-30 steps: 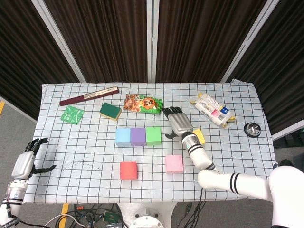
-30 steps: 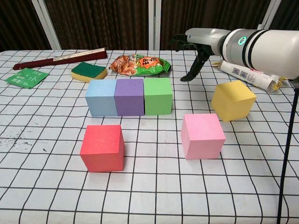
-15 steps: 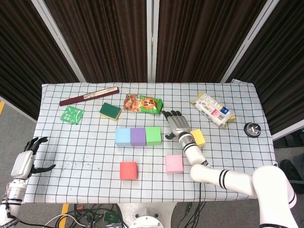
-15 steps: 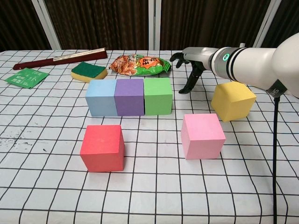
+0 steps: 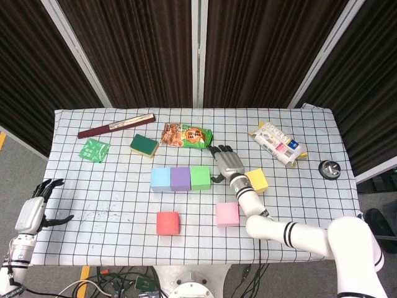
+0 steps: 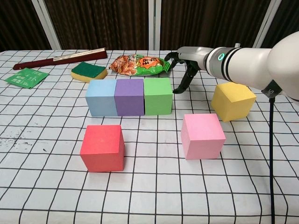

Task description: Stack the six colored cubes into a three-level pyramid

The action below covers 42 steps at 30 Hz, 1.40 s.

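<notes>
Near the centre of the head view, on the checked tablecloth point(image 5: 111, 198): blue cube point(image 5: 160, 179), purple cube point(image 5: 180, 178) and green cube point(image 5: 200, 177) in one row, touching side by side. Below this row, well apart from each other: red cube point(image 5: 167, 222) toward lower left, pink cube point(image 5: 227, 213) toward lower right. Right of the row, tilted a little against the grid lines: yellow cube point(image 5: 257, 180). No cube on top of another; all six directly on the cloth.

Between the green cube and the yellow cube: right hand point(image 5: 227, 165), fingers spread and pointing to the upper part of the frame, holding nothing. In the chest view, same hand point(image 6: 183, 63) above the table just right of the green cube, thumb hanging down toward the cloth; contact with the green cube not possible to tell.

At the lower left edge of the head view, off the table: left hand point(image 5: 37, 207), fingers apart and slightly curled, holding nothing.

Along the upper part of the table, left to right: dark red flat stick point(image 5: 116, 125), green packet point(image 5: 94, 149), green sponge with yellow underside point(image 5: 144, 144), snack bag point(image 5: 186, 135) closed and lying flat, white noodle packet point(image 5: 278, 143) closed and lying flat. At the right edge of the table: small round black object point(image 5: 329, 169), kind not clear.
</notes>
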Motion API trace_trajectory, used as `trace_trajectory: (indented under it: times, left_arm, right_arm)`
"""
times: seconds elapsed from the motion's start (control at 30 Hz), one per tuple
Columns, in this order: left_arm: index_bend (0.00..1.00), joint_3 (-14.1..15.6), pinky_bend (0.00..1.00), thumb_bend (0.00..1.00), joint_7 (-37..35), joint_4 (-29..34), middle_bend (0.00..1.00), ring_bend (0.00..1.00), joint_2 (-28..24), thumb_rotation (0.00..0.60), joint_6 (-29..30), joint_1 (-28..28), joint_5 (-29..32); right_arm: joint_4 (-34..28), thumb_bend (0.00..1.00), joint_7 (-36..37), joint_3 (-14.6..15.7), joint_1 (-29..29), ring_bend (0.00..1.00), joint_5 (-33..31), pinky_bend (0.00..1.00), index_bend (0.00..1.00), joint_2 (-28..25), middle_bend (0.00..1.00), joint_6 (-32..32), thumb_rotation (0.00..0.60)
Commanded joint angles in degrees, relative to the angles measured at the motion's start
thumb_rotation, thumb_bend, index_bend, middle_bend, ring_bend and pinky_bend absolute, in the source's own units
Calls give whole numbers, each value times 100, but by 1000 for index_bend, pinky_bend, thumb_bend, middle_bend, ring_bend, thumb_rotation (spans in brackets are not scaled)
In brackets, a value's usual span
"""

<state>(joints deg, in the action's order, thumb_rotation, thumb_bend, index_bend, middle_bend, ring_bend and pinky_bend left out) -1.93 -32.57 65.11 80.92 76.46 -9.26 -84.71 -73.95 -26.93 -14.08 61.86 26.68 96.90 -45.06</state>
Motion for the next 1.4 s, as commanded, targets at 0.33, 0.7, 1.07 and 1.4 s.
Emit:
trace_trajectory:
  times: [0.33,0.7,1.07,1.4]
  left_arm:
    - [133,-1,60,0,9,17,161,42,-13,600,10,-3,7]
    - [133,7,60,0,-8,-9,161,42,-4,600,-1,-1,16]
    - [133,-4,60,0,63,100,161,42,-53,600,55,-18,-21]
    - [133,-51,60,0,397,501,169,42,-228,600,78,-68,-11]
  right_arm:
    - [-9,176,68,-3,3,0,43,0,0,36,115,18,600]
    - [-22,152,113,2,11,0,103,0,0,48,118,34,600]
    - [-741,155,203,-10,-231,0,423,0,0,-542,118,-334,600]
    - [-2527,122,534,-176,-718,0,1422,0,0,-1850,173,-879,600]
